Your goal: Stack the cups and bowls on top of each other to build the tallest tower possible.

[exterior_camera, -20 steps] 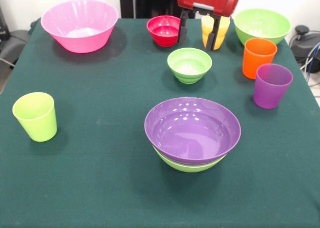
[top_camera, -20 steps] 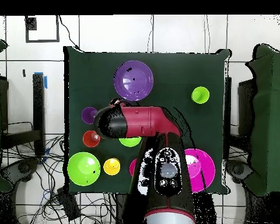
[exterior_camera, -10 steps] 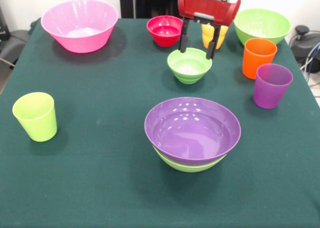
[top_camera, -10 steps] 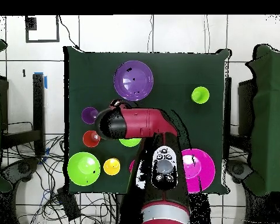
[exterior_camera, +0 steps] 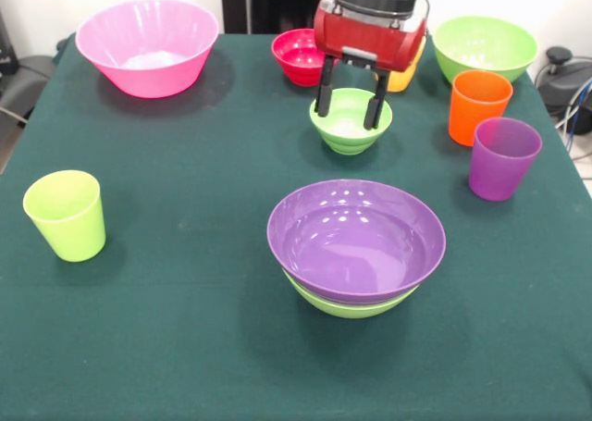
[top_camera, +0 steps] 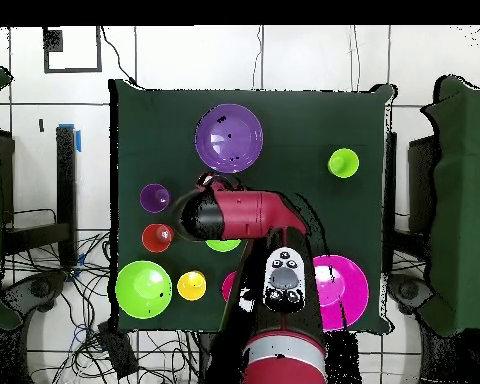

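My gripper [exterior_camera: 347,114] is open and hangs at the small lime green bowl [exterior_camera: 350,136], both fingers well above its rim. In the overhead view the arm [top_camera: 234,212] covers the gripper and all but a sliver of that bowl [top_camera: 222,244]. In front stands the wide purple bowl [exterior_camera: 356,236], nested on a lime green bowl [exterior_camera: 347,305]. The pink bowl [exterior_camera: 148,46], the red bowl [exterior_camera: 296,55] and a large green bowl [exterior_camera: 486,43] line the far edge. The yellow-orange cup [exterior_camera: 407,74] shows partly behind the gripper.
An orange cup [exterior_camera: 478,105] and a purple cup [exterior_camera: 502,157] stand close together at the right edge. A lime green cup [exterior_camera: 65,213] stands alone at the left. The table [exterior_camera: 185,328] has a dark green cloth.
The gripper has dropped lower, so its open fingers are now closer above the small lime green bowl. No cup or bowl has moved.
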Tool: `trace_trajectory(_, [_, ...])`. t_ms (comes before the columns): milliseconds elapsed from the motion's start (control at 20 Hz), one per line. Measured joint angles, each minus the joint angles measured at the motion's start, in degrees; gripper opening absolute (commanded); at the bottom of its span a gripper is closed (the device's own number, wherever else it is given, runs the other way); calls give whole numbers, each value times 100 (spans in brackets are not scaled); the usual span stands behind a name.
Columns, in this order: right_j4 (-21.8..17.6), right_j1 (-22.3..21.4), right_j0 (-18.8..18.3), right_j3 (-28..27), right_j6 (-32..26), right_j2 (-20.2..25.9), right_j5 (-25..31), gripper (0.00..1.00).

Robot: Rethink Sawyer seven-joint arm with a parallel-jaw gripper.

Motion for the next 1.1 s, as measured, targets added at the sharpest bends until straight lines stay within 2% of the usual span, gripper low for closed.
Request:
trace_trajectory(300, [103,197,88,19,0,-101,-173,100])
trace_trajectory(1100, [760,416,824,502,93,-394,-459,100])
